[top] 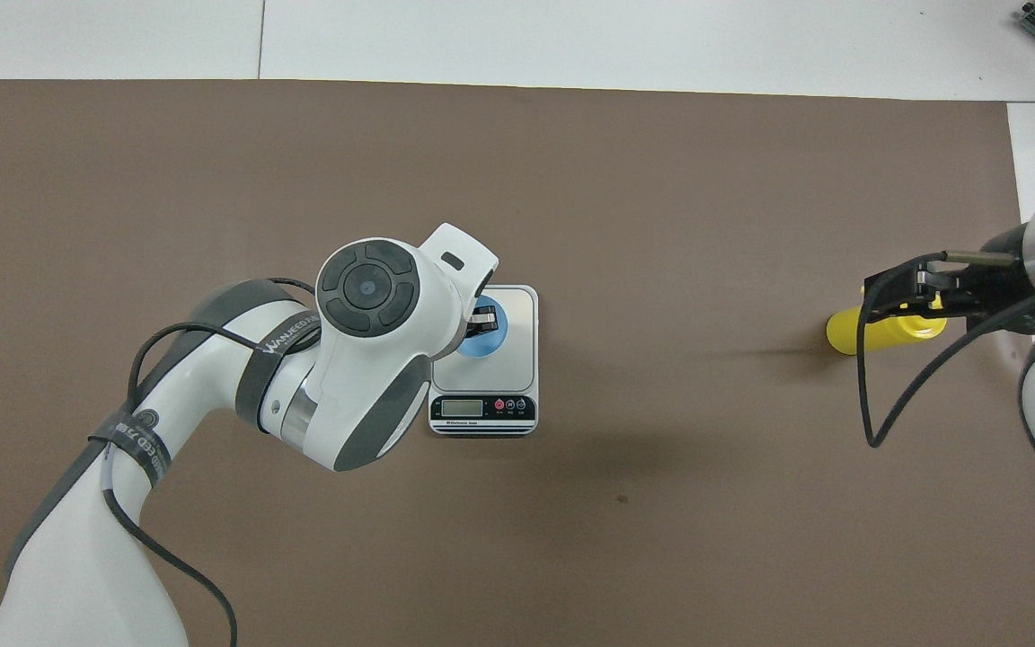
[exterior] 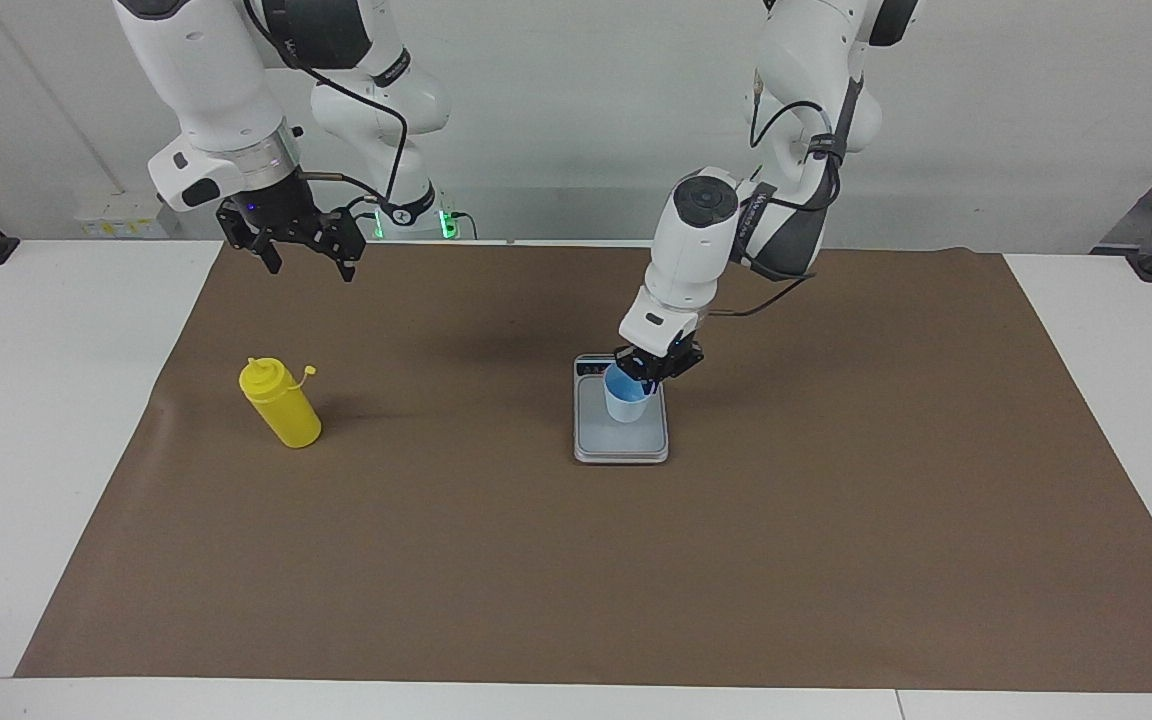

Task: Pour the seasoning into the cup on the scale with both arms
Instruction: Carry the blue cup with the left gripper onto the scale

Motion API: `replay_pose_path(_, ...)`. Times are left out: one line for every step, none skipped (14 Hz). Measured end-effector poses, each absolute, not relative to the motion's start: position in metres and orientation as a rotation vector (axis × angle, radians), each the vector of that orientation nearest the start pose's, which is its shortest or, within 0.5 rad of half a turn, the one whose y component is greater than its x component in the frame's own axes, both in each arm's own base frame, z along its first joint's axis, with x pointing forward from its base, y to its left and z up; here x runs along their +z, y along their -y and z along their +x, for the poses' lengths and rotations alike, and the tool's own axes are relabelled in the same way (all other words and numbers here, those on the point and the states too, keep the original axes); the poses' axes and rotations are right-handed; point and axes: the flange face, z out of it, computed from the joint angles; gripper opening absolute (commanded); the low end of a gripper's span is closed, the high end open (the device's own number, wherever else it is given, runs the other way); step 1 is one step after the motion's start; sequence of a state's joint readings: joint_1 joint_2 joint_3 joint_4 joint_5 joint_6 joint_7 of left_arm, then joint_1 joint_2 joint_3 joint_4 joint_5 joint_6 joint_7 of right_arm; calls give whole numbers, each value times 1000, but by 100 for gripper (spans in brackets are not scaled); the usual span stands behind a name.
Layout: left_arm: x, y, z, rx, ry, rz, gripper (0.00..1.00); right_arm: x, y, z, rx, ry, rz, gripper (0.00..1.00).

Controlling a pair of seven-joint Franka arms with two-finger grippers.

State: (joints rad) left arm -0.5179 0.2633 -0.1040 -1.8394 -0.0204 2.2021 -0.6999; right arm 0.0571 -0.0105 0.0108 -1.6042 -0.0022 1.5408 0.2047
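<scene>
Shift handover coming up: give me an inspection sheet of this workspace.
Surface: brown mat over a white table.
Job's things: blue cup over the scale, whether resting cannot be told; yellow bottle upright on the mat toward the right arm's end, untouched.
Clutter: nothing seen.
Grippers: left claw shut on the cup's rim; right claw open, waiting in the air above the mat.
Cables: black cables looped along both arms.
Surroundings: white wall, green lights at the right arm's base.
</scene>
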Motion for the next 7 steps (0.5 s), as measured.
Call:
replay_pose_path(395,367,516,-92,151,-3237,0,612,-37,546,82,-215,-3143,100)
replay_pose_path(395,366,516,-99,153,-3239,0,612,-37,546,82,-215,-3143,100)
replay_pose_path(395,365,518,-108,158,-3241,27,612,-37,546,82,-215,-3143,100)
replay_pose_path(395,364,519,-112,163,-3241,52,612,-37,546,82,-215,-3143,100)
replay_pose_path(395,363,520,-113,166,-3241,86,612,-37,546,82,-215,-3143,100)
replay_pose_path(395,362,520,-114,167,-3241,100,612,-37,546,82,-215,-3143,100)
replay_pose_path(395,362,521,-115,168,-3241,100,612,-37,546,82,-215,-3143,100)
